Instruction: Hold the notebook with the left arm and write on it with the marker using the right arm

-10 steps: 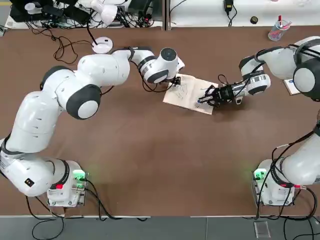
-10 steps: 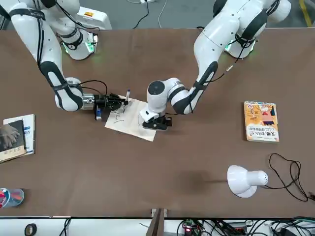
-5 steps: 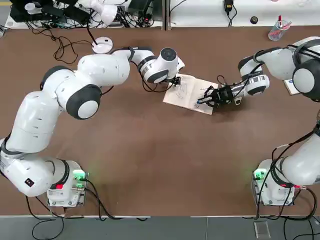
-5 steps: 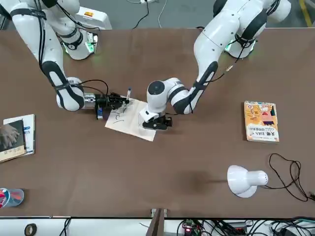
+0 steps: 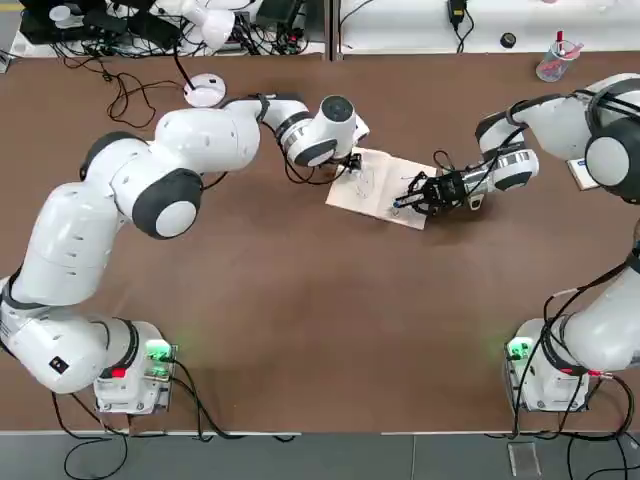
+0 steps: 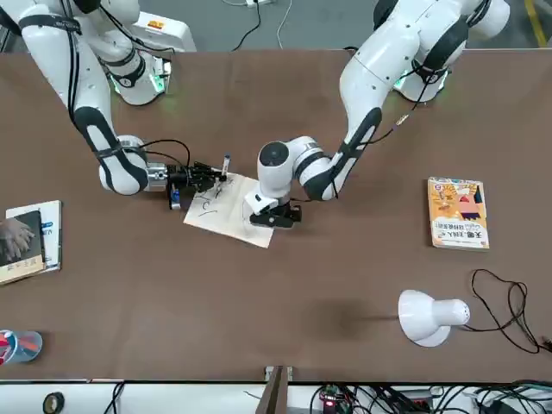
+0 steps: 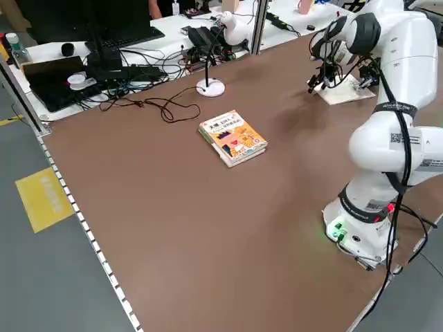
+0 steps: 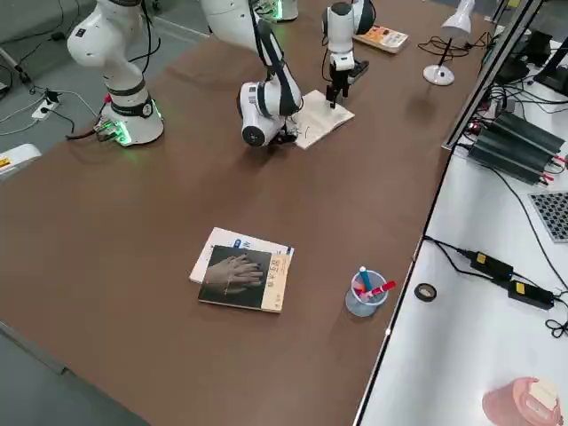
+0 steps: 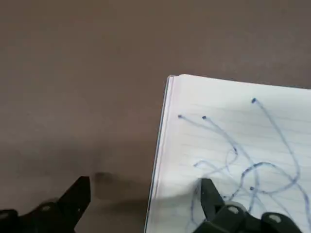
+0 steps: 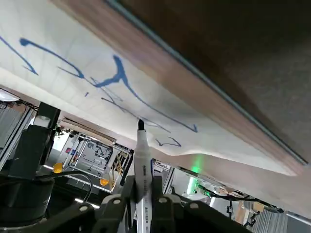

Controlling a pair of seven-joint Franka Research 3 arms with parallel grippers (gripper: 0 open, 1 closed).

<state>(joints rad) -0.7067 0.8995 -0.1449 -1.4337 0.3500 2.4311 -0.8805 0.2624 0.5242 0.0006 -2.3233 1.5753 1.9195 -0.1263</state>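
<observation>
The notebook (image 5: 380, 185) lies open on the brown table, its white page (image 9: 243, 145) marked with thin blue scribbles. My left gripper (image 5: 348, 160) points down at the notebook's far-left corner, open. One fingertip (image 9: 209, 196) rests on the page and the other (image 9: 75, 196) on the table beside the edge. From the right, my right gripper (image 5: 418, 194) reaches in low and is shut on the marker (image 10: 142, 155). The marker's dark tip touches the page among the blue lines. In the front view the marker (image 6: 224, 166) stands over the notebook (image 6: 228, 211).
An orange-yellow book (image 6: 458, 212) and a white desk lamp (image 6: 429, 316) with its cable sit on the left arm's side. A dark-covered book (image 8: 243, 271) and a clear cup of pens (image 8: 366, 293) sit on the right arm's side. Cables and electronics line the far edge.
The right gripper with the marker has shifted very slightly over the page. The left arm and the notebook have stayed where they were.
</observation>
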